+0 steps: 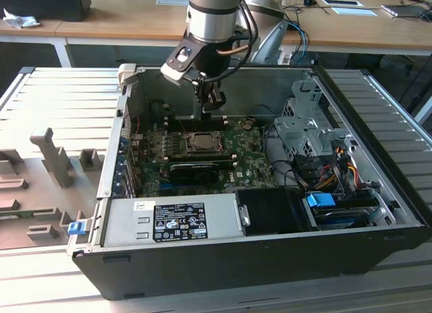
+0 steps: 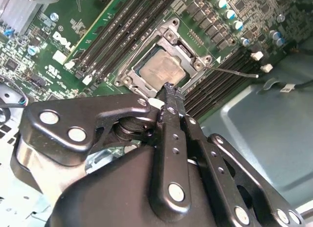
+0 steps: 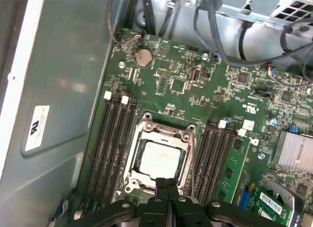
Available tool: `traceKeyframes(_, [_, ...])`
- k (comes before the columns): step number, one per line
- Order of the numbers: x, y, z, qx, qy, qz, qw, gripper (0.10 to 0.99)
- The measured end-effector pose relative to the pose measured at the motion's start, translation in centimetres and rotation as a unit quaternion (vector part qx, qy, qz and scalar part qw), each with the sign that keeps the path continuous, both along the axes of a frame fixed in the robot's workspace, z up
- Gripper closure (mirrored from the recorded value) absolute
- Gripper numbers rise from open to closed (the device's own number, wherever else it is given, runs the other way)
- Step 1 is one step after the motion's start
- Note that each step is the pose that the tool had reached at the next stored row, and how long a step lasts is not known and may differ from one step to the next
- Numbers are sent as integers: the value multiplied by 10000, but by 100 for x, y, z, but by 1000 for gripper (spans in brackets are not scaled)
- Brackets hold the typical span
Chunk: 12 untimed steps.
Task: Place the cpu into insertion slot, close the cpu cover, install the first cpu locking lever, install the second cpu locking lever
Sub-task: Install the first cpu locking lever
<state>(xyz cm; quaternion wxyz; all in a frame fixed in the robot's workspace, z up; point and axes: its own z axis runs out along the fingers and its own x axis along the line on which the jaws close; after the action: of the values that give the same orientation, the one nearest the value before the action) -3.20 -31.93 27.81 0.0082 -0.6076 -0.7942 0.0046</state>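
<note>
Hovering inside the open computer case (image 1: 270, 259), the hand (image 1: 213, 108) sits just above the socket (image 1: 202, 143), toward its far edge. Fingers (image 3: 157, 195) are pressed together, with nothing seen between them.

Chip (image 3: 159, 156) lies in the socket. Its pale top shows through the window of the cover frame (image 3: 146, 131), which looks to lie flat over it. One thin lever (image 2: 234, 71) sticks out sideways across the memory slots (image 2: 220, 87), apparently unlatched.

Risks, as judged:
- Closed fingertips this near the chip could scrape its top or nudge the cover frame askew if the descent runs off line.
- A tip sliding off the thin lever could strike the memory slots or the green board (image 3: 181, 85).
- If the chip is not seated square, forcing the lever down could bend the socket's contacts.
</note>
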Motion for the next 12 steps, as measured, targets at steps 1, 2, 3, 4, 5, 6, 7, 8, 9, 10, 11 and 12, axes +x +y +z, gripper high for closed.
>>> traceKeyframes(1, [-4, 0, 0, 0, 0, 55, 10000, 980])
traceKeyframes(2, [-5, 0, -1, 0, 0, 159, 9999, 980])
traceKeyframes(3, [-5, 0, -2, 0, 0, 314, 9995, 980])
traceKeyframes(4, [-5, 0, -3, 0, 0, 504, 9987, 980])
traceKeyframes(5, [-5, 0, -3, 0, 0, 624, 9980, 980])
traceKeyframes(6, [-5, 0, -3, 0, 0, 711, 9975, 980])
traceKeyframes(7, [-6, 0, -4, 0, 0, 869, 9962, 980])
traceKeyframes(8, [-6, 0, -4, -2, 0, 1054, 9944, 980])
traceKeyframes(9, [-5, 0, -3, -3, 0, 1174, 9931, 980])
traceKeyframes(10, [-5, 0, -4, -3, 0, 1248, 9922, 980])
traceKeyframes(11, [-6, 0, -3, -2, 0, 1305, 9914, 980])
traceKeyframes(12, [-5, 0, -3, -3, 0, 1380, 9904, 980])
